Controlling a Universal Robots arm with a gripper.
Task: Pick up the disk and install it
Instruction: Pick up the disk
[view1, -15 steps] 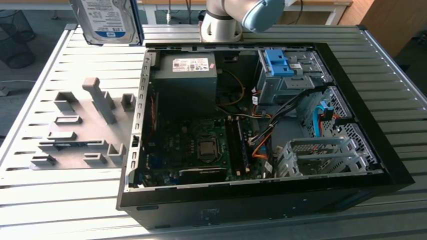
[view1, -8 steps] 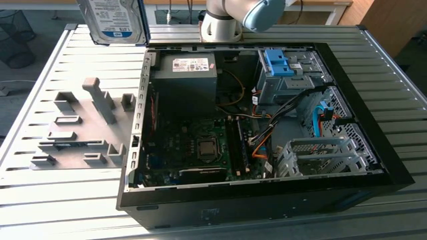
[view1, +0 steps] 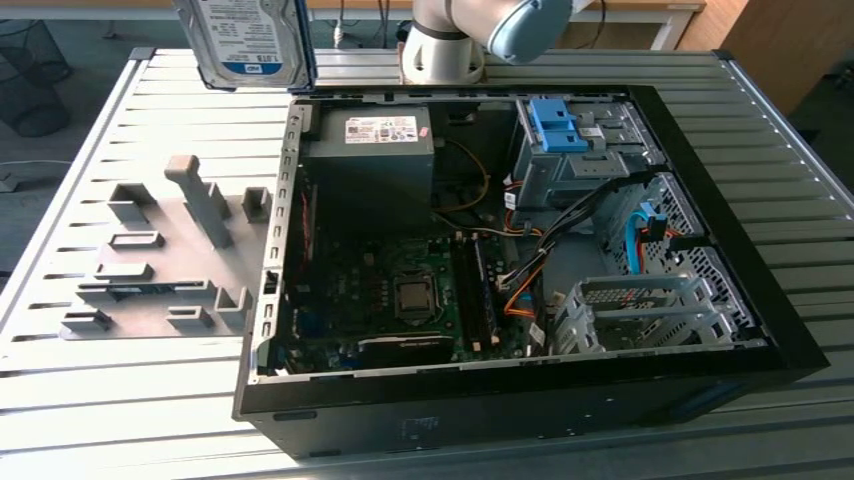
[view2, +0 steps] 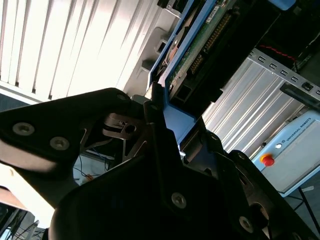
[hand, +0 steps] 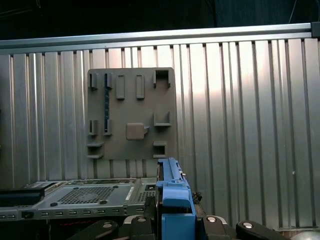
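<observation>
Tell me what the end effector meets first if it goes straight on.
The end effector carries the disk ahead of it; that would probably reach the slatted table, near the grey fixture plate, first. Depth unclear.

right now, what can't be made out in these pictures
The disk: top cut off by the frame edge in the exterior view.
In the second wrist view the end effector, shut on the disk, covers its near end.
The drive bay: inside hidden under the blue bracket and cables in the exterior view.
</observation>
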